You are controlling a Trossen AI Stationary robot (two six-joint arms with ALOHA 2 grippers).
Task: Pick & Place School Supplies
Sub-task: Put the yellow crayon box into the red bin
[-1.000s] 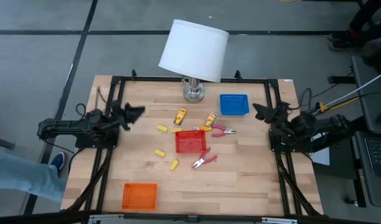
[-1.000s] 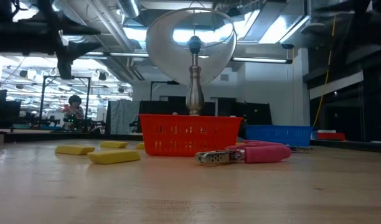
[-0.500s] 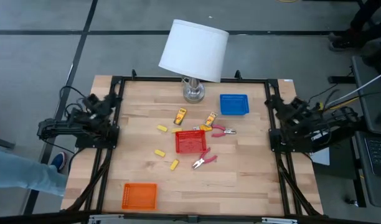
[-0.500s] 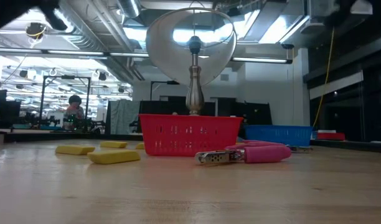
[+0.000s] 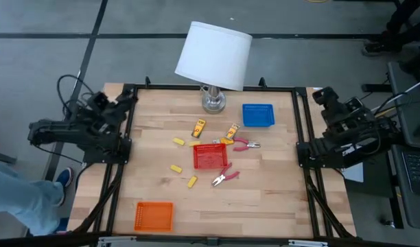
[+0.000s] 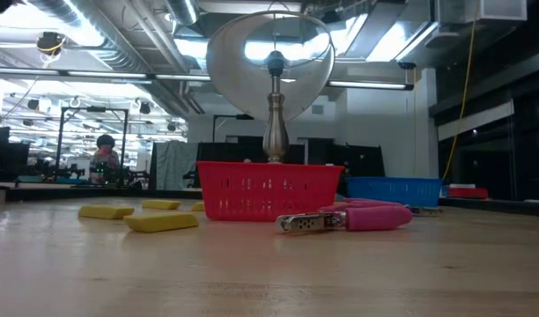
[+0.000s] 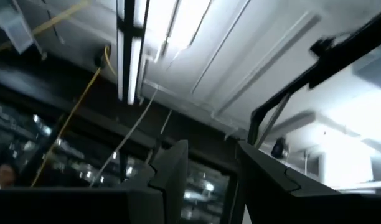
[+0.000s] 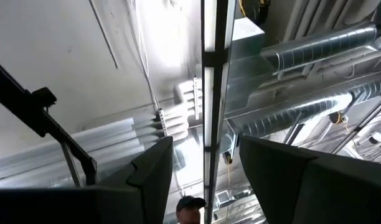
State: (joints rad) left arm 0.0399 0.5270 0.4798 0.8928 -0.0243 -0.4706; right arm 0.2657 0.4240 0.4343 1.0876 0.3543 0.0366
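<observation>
Task barely begun. My left gripper (image 7: 206, 180) and right gripper (image 8: 206, 177) both tilted at ceiling, fingers parted, holding nothing. All supplies well away from my fingers, loose on table (image 5: 265, 192): yellow blocks (image 5: 178, 141), orange-yellow pieces (image 5: 198, 128), pink-handled tools (image 5: 224, 177) beside red tray (image 5: 210, 156). Nothing sorted.

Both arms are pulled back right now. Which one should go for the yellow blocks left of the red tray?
Probably the left. Its gripper sits off the table's left edge, the same side as the yellow blocks. The right gripper would have to cross past the red tray. Neither holds anything.
</observation>
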